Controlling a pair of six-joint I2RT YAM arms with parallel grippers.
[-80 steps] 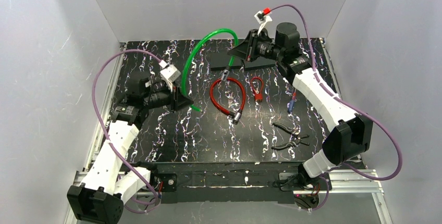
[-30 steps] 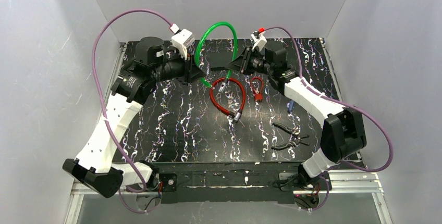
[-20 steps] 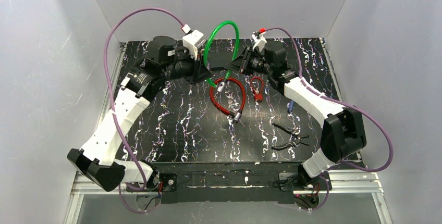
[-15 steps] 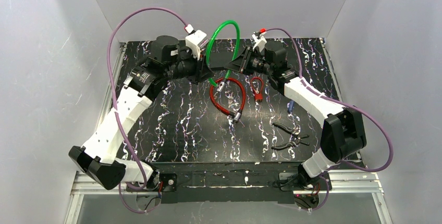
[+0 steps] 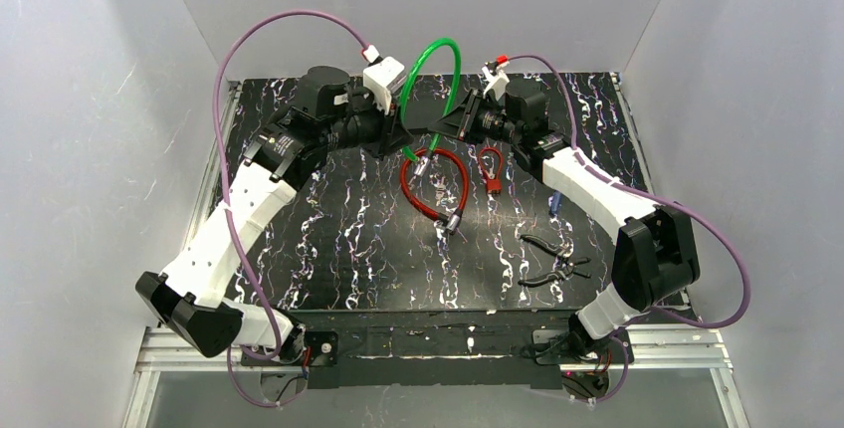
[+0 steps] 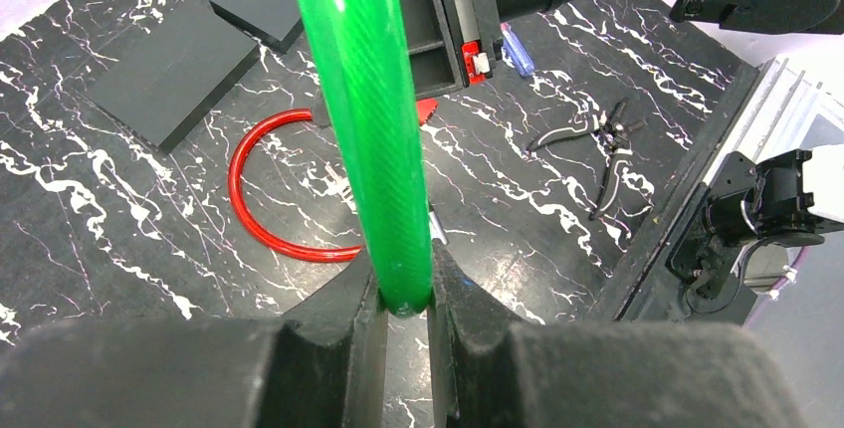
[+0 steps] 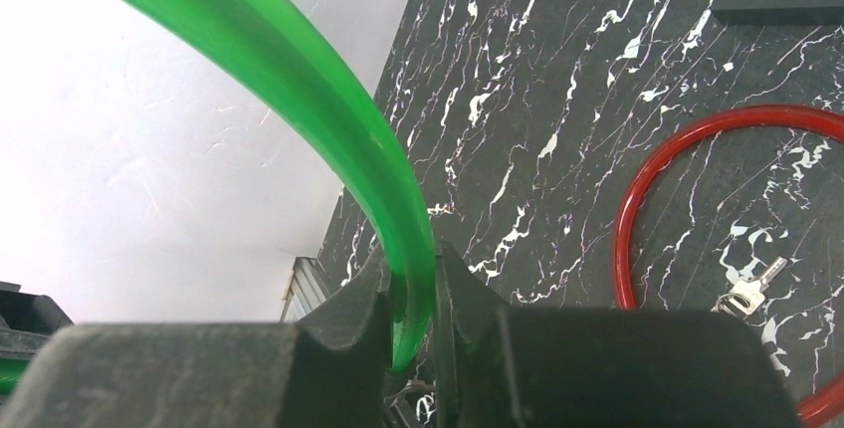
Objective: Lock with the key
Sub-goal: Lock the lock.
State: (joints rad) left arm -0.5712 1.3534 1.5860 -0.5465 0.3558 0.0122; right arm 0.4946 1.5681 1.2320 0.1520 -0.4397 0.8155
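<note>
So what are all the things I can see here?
green cable: one, green, up in the air, arching between both grippers
red cable: one, red, lying in a loop mid-table
key: one, silver, inside the red loop
small loop: one, red, just right of the red cable
small tool: one, blue, beside the right arm
pliers: one pair, it seems, black, front right
flat blocks: two, black, at the back
table: one, black with white streaks
arms: two, white and black, with purple wires
left gripper: black, shut on the green cable
right gripper: black, shut on the green cable
</note>
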